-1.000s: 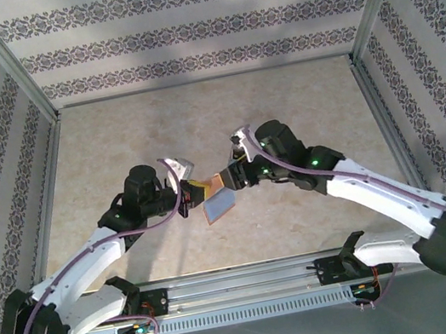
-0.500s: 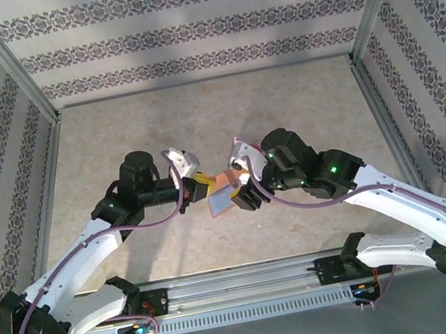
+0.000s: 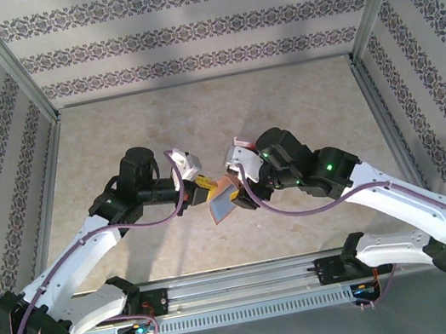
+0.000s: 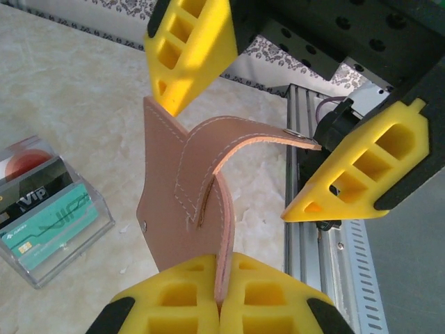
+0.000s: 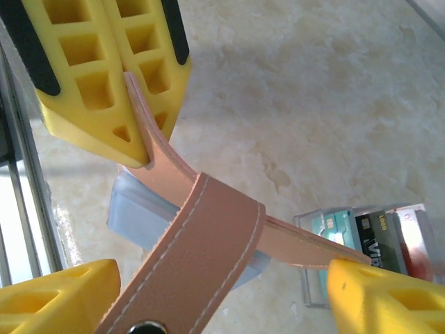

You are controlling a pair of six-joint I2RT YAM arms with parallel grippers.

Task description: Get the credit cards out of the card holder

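Closest to the near edge, the left gripper has its jaws closed tight on one edge of the card holder, holding it clear of the worktop near the middle. That pinch takes only a thin margin of leather, so a hard tug could probably drag the card holder out and drop it. Just to its right, the right gripper has its jaws spread wide and gripping nothing, one on either side of the snap strap, which arches away from the body. If they close on the strap alone, the pull may only bend that flap, or twist the card holder in the left grip, rather than open it. I cannot tell whether any card is inside. Farther back and lower, a clear tray on the worktop holds the credit cards, teal, dark and red; a dropped card holder could land on it and scatter them.
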